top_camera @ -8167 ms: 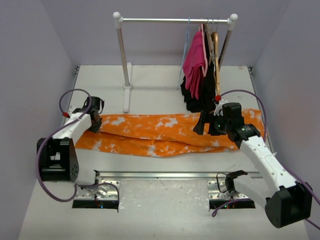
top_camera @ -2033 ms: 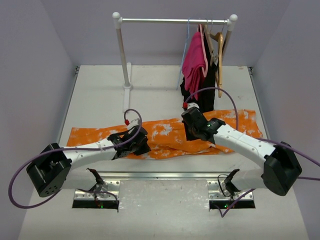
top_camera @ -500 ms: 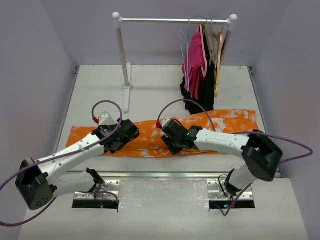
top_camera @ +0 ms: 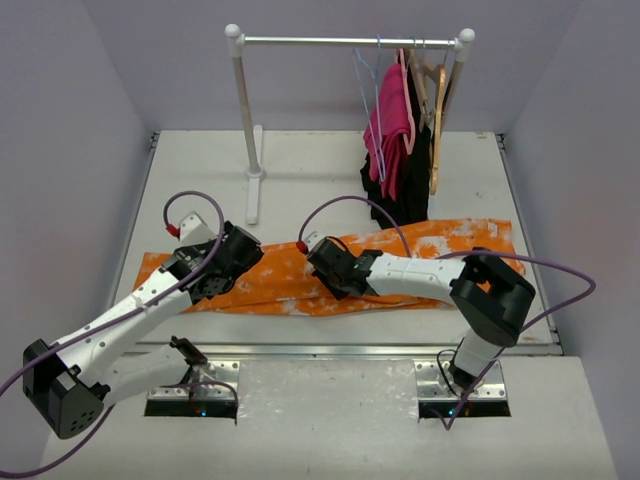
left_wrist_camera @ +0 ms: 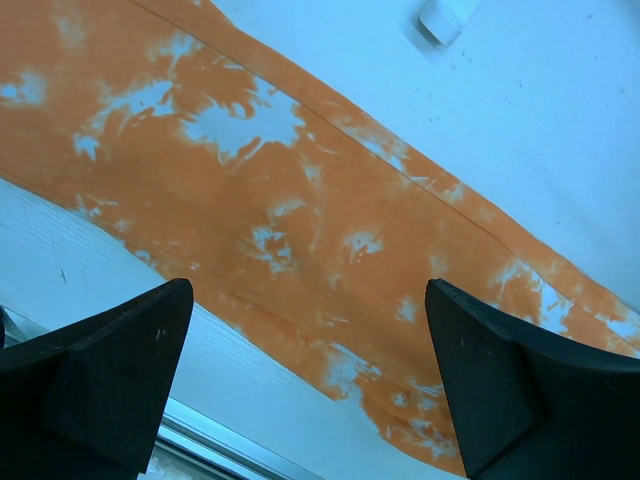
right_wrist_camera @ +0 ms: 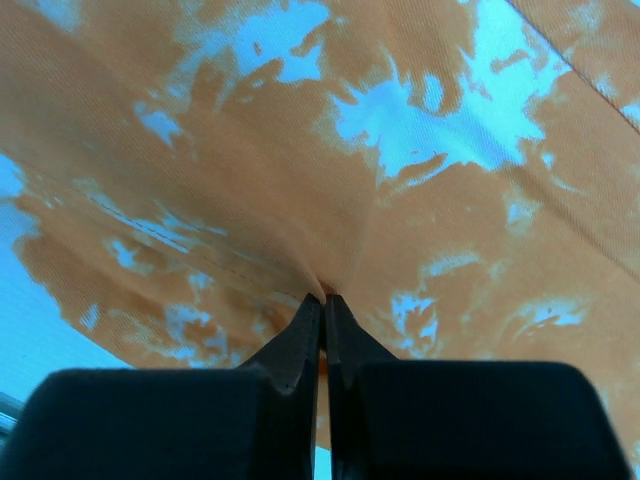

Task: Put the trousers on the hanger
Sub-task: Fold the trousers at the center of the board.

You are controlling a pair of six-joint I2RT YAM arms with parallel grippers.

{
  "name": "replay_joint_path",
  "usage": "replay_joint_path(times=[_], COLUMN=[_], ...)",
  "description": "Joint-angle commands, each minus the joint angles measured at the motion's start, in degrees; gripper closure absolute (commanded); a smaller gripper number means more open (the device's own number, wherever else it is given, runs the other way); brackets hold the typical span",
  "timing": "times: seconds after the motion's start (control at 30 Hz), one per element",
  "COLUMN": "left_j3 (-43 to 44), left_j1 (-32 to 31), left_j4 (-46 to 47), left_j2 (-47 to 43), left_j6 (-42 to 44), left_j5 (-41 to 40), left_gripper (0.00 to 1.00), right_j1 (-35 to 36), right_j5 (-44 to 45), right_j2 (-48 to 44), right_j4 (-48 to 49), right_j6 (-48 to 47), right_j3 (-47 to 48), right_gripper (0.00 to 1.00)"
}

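2 arms over the trousers, whose long axis runs left-right across the counter, on the near side of the hanger. Pinching a mid-length fold, the right fingers are nearer the hanger; the left fingers are spread above the cloth.

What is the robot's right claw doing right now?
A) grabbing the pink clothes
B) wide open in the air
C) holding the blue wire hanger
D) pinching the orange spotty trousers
D: in the right wrist view, the right gripper is shut tight on a pinched-up fold of the bright orange cloth trousers with white blotches.
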Motion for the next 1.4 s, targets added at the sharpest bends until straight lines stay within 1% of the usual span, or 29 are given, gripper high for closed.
replay_joint_path(times=[0.0, 0.03, 0.1, 0.13, 0.2, 0.27, 0.33, 0.4, 0.5, 0.57, 0.67, 0.77, 0.8, 0.83, 0.87, 0.9, 0.93, 1.0, 1.07, 1.13, 1.2, 1.3, 1.33, 1.37], left_j3=[1.22, 1.39, 2.45, 2.82, 3.93, 4.28, 4.82, 4.72, 4.58, 4.58, 4.41, 3.71, 3.42, 2.99, 2.41, 0.94, -0.09, -1.73, -3.19, -3.72, -4.90, -6.56, -6.86, -6.98], left_j1=[1.78, 2.08, 2.68, 2.85, 2.87, 2.92, 2.99, 2.99, 2.93, 2.99, 3.67, 5.92, 6.88, 8.18, 9.21, 10.54, 12.42, 15.50, 16.72, 17.68, 18.51, 20.64, 20.75, 21.61], left_j4=[2.72, 2.74, 3.11, 2.83, 2.55, 1.69, 1.27, 1.40, 2.01, 2.42, 0.95, 0.76, 0.85, 0.96, 0.91, 2.17, 4.27, 7.53, 8.41, 7.41, 7.35, 7.73, 7.59, 6.90], left_j2=[-0.69, -0.72, -1.07, -1.00, -0.53, -0.30, 0.06, -0.01, 0.16, 0.98, 4.85, 8.55, 9.30, 10.11, 10.90, 12.05, 12.93, 14.61, 17.91, 21.29, 23.14, 25.15, 25.77, 26.86], left_j6=[3.70, 4.32, 5.67, 6.17, 7.13, 7.14, 7.20, 7.20, 8.07, 8.49, 5.16, 1.89, 0.70, -1.13, -1.49, -2.71, -2.23, -1.23, -1.71, -4.35, -5.95, -7.99, -8.12, -9.15], left_j5=[-0.41, -0.41, -1.21, -1.69, -2.18, -2.64, -2.95, -2.92, -2.52, -2.10, -1.88, -0.61, -0.46, -0.56, -0.73, 0.16, 1.28, 3.17, 4.16, 3.82, 4.10, 4.64, 4.77, 4.71], left_gripper=[0.00, 0.00, 0.00, 0.00, 0.00, 0.00, 0.00, 0.00, 0.00, 0.00, 0.00, 0.00, 0.00, 0.00, 0.00, 0.00, 0.00, 0.00, 0.00, 0.00, 0.00, 0.00, 0.00, 0.00], right_j1=[1.33, 1.61, 1.91, 1.91, 1.84, 1.91, 1.91, 1.91, 1.87, 1.87, 1.82, 1.87, 1.82, 1.82, 1.75, 1.66, 0.92, -0.85, -2.85, -6.80, -10.31, -15.64, -15.92, -18.09], right_j5=[1.19, 1.10, -2.82, -4.20, -7.36, -8.79, -12.24, -15.32, -16.90, -17.51, -17.73, -19.73, -19.50, -18.96, -18.15, -17.48, -17.22, -17.08, -17.10, -17.94, -16.71, -12.70, -10.90, -7.35], right_j2=[-4.69, -5.87, -9.12, -9.98, -10.77, -10.75, -10.16, -9.02, -6.88, -3.70, 1.34, 4.39, 4.26, 3.62, 3.49, 1.57, -0.13, -3.29, -7.57, -10.34, -11.39, -11.08, -10.52, -9.26], right_j4=[1.14, 0.58, -2.82, -6.66, -10.76, -13.60, -16.82, -18.46, -20.22, -20.88, -21.08, -21.01, -21.06, -21.16, -21.26, -21.27, -21.31, -21.29, -20.95, -20.36, -19.40, -18.14, -17.53, -17.01], right_j6=[-1.34, -1.27, -0.58, -0.29, 0.01, 0.35, 0.91, 1.29, 1.80, 2.28, 2.76, 3.38, 3.86, 4.50, 4.63, 5.06, 5.59, 6.44, 6.80, 7.21, 8.28, 11.64, 11.82, 13.19], right_j3=[-0.06, 0.02, 2.06, 3.31, 5.73, 6.06, 6.60, 6.50, 5.63, 5.16, 5.58, 6.08, 6.23, 6.34, 6.43, 6.37, 6.47, 6.70, 6.62, 5.62, 4.44, 2.70, 2.05, 1.25], right_gripper=[1.00, 1.00, 1.00, 1.00, 1.00, 1.00, 0.99, 0.98, 0.95, 0.92, 0.89, 0.87, 0.80, 0.66, 0.64, 0.58, 0.56, 0.54, 0.55, 0.56, 0.59, 0.59, 0.60, 0.61])
